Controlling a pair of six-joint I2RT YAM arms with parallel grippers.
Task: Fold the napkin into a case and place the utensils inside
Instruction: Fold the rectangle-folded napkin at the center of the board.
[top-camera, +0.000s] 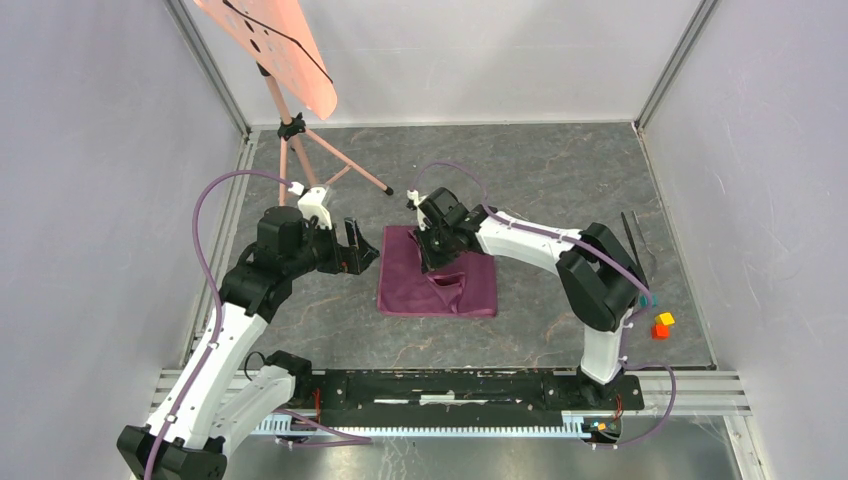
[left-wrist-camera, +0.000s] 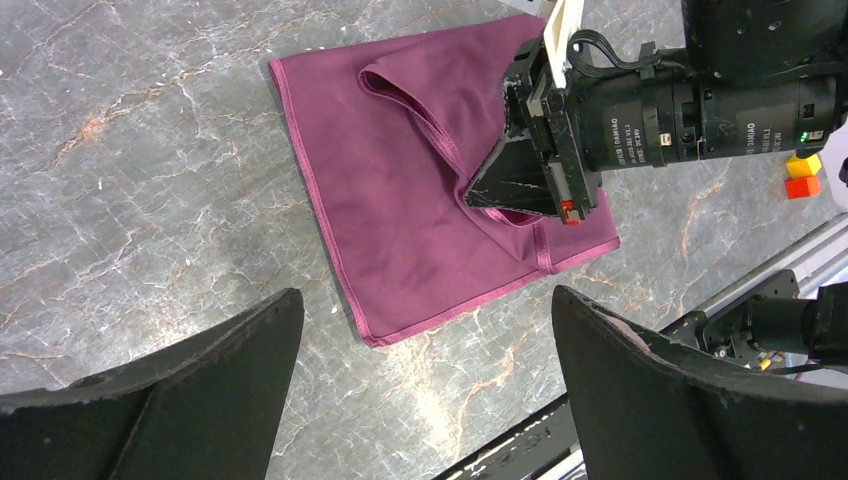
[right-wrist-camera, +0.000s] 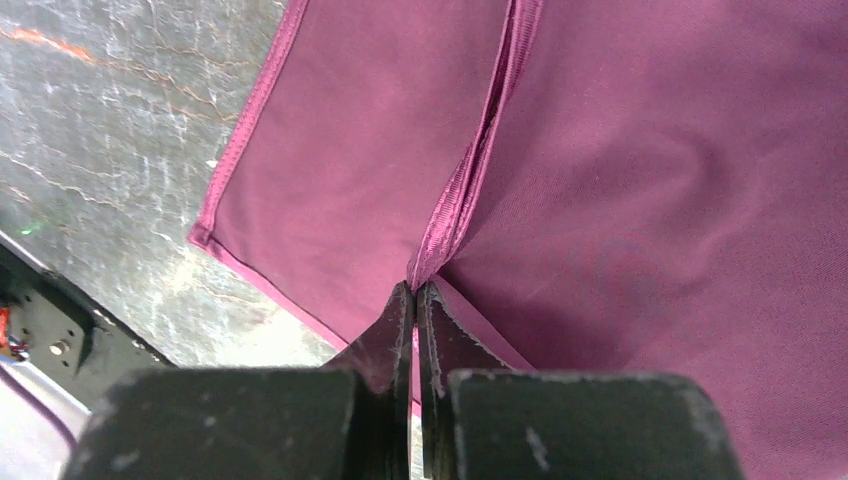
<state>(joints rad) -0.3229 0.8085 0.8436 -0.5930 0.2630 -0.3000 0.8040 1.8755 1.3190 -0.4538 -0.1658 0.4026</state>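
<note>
Right end effector pinched tight on napkin hem, likely to draw layer over for next fold. Napkin mid-tabletop, partly folded. Left end effector gaping, empty, beside napkin, probably ready to assist. Utensils well apart, right.

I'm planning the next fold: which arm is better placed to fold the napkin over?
Right. The right gripper is shut on the hemmed edge of the napkin, with a fold raised. The left gripper hangs open beside the cloth, touching nothing.
</note>
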